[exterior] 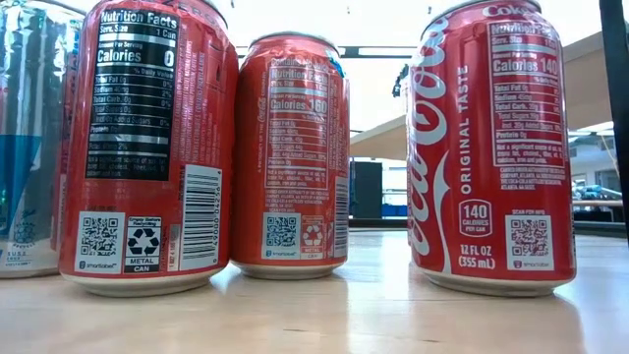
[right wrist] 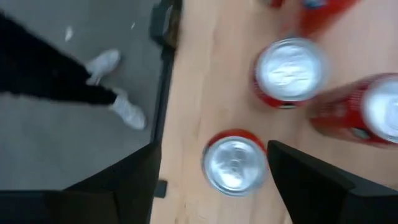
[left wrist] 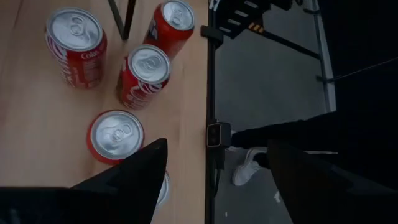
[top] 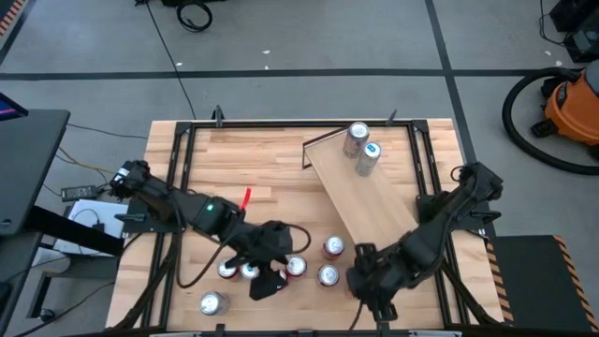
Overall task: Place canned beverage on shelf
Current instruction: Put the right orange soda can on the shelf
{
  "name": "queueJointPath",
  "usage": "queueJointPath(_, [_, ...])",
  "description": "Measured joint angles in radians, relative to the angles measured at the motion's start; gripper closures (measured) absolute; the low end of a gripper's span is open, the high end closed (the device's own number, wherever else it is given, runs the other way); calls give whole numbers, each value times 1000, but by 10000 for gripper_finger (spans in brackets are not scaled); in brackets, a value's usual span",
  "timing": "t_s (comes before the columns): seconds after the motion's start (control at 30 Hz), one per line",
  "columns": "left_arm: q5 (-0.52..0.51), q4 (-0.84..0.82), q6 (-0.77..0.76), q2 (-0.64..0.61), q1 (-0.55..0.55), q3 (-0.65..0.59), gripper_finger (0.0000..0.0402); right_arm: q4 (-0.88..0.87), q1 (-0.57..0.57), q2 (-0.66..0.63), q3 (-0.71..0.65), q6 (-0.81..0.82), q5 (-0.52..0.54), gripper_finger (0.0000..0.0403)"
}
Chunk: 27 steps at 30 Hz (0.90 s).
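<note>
Near the table's front edge, the right gripper hangs over a red can, its fingers spread either side, seemingly not touching. Beside it the left gripper hovers open above other cans. Two cans already stand on the shelf.

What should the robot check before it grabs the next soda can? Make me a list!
1. Can sits between the right gripper jaws: not yet, a red can stands below them.
2. Right jaws open: ok, not closed on it.
3. Can upright: ok.
4. Neighbour cans apart from it: ok.
5. Room on the shelf: ok, two cans at one end only.
6. Left gripper out of the way: ok, it is off to the left over other cans.
</note>
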Motion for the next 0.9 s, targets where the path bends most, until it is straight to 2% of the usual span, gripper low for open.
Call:
queueJointPath(0.1, [-11,0,-6,0,-24,0,116,2,4,40,0,-37,-58,85])
queueJointPath(0.23, [-52,0,-39,0,-42,0,116,-60,0,83,0,-92,-66,64])
queueJointPath(0.5, [-94,0,-70,0,-49,0,116,-106,2,108,31,-181,24,54])
queueJointPath(0.63, [-100,0,-71,0,-48,0,116,-122,7,148,114,-223,36,54])
queueJointPath(0.9, [-100,-1,-76,0,-47,0,116,-422,3,349,356,-307,44,54])
